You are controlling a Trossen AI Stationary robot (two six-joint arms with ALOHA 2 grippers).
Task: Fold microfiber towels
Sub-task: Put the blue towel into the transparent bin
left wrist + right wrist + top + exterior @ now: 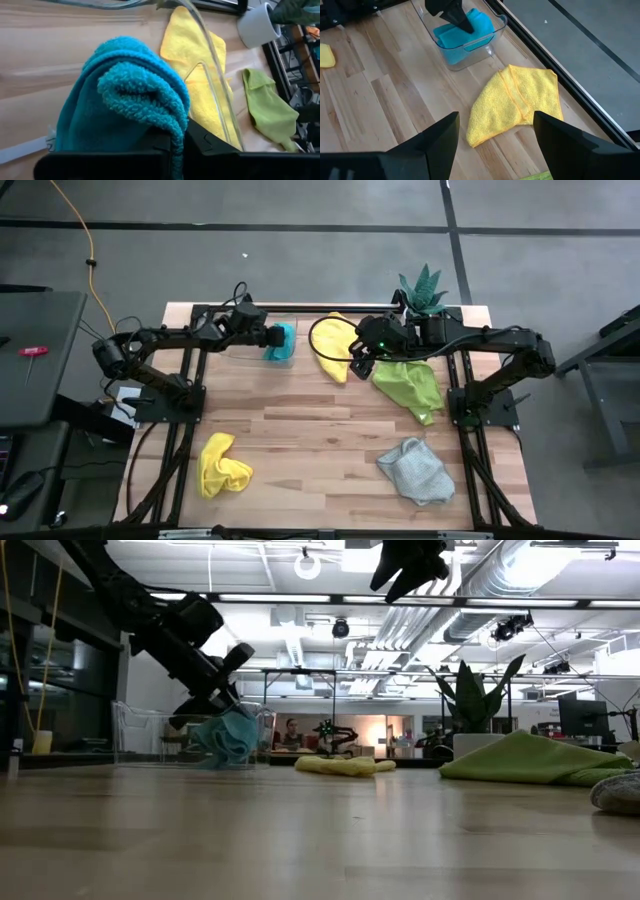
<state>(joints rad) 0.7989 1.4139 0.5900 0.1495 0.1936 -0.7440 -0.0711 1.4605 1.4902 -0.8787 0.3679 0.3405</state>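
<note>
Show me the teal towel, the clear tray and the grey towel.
teal-blue plush towel (479,24), right wrist view, its folded top
clear plastic tray (485,49), right wrist view, near wall
light grey plush towel (418,470), high view, its middle

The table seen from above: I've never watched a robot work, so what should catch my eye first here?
Probably the bright cloths scattered over the wooden table. At the far edge the left gripper, jaws shut, holds a teal-blue towel at the clear plastic tray. The right gripper hangs open-jawed above a yellow towel, with a lime green towel beside it; another yellow towel and a grey towel lie nearer.
</note>
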